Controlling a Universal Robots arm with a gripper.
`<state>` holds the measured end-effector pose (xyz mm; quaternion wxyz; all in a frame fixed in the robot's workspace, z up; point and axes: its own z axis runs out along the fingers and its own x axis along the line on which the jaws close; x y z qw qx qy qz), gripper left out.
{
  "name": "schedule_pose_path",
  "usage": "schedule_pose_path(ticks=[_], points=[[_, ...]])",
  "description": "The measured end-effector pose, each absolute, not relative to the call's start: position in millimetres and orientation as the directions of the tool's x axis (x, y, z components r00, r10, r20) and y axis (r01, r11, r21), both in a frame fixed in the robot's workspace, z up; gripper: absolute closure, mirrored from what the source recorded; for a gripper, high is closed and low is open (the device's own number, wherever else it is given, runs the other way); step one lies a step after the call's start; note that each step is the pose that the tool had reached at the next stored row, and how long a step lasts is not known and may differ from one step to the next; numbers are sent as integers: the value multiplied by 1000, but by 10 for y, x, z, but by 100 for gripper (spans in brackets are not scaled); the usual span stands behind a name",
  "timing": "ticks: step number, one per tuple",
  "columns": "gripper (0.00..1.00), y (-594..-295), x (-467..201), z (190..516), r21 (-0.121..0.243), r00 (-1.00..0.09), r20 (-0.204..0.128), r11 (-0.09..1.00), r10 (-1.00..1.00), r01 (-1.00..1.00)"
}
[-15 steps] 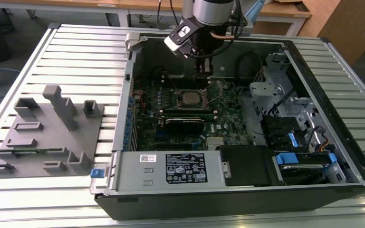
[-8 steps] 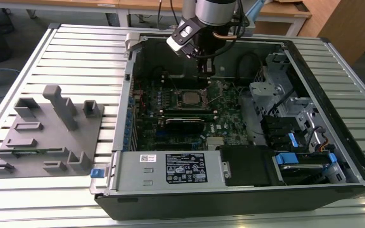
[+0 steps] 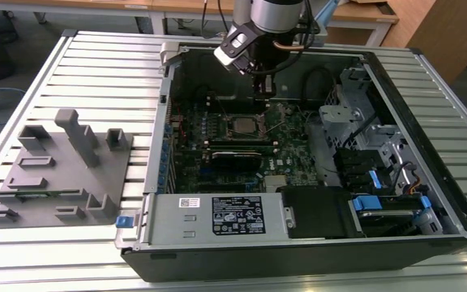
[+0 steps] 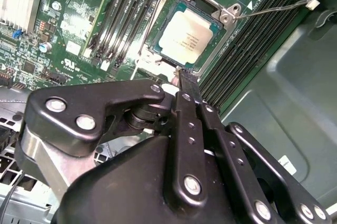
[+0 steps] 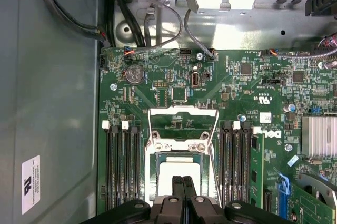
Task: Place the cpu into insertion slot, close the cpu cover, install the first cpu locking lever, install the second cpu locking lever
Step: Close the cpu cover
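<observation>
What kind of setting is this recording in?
Likely a robotics lab or workshop: an open desktop computer case lies on a slatted metal table, beside a grey fixture block, with wooden desks behind.

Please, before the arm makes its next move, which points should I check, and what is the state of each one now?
1. Small square chip with silver-tan metal top lies in the socket: ok.
2. Chip seated fully flat: cannot tell.
3. Thin silvery metal cover frame closed over the chip: not ok, it stands open.
4. Wire locking lever latched: not ok, it sticks out free over the memory slots.
5. Black gripper carries nothing: ok, jaws shut, nothing seen between them, tips at the socket's edge.
</observation>
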<state>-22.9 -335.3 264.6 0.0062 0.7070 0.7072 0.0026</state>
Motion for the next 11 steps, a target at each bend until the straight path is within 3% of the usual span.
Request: schedule_pose_path(ticks=[11], points=[[89,-3353,-199,2646,13,0,-5,0,1000,1000]])
